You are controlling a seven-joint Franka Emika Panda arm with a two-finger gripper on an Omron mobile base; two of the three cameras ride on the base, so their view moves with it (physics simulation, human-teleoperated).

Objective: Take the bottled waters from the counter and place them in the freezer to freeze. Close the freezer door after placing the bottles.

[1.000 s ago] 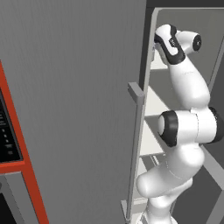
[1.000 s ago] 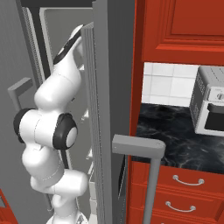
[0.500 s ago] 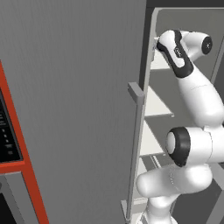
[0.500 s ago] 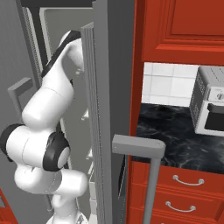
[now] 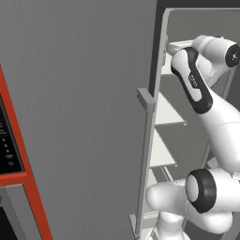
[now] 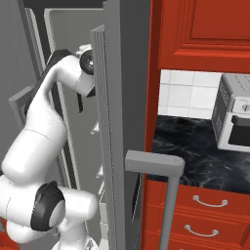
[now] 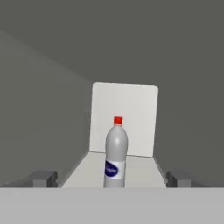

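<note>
Jaws stand wide apart, holding nothing. Your arm (image 5: 206, 103) reaches into the freezer (image 6: 73, 58), where the red-capped bottle (image 7: 116, 153) stands upright on a white shelf (image 7: 140, 173). Probably light, smooth, slippery; grip mid-body at the label.

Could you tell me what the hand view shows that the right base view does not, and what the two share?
Hand view alone: the red-capped bottle standing upright on a white shelf, with the open claw's tips apart on either side, not touching it. Right base view alone: the counter, the toaster oven, red drawers and the freezer door. Both share the freezer's grey interior.
</note>
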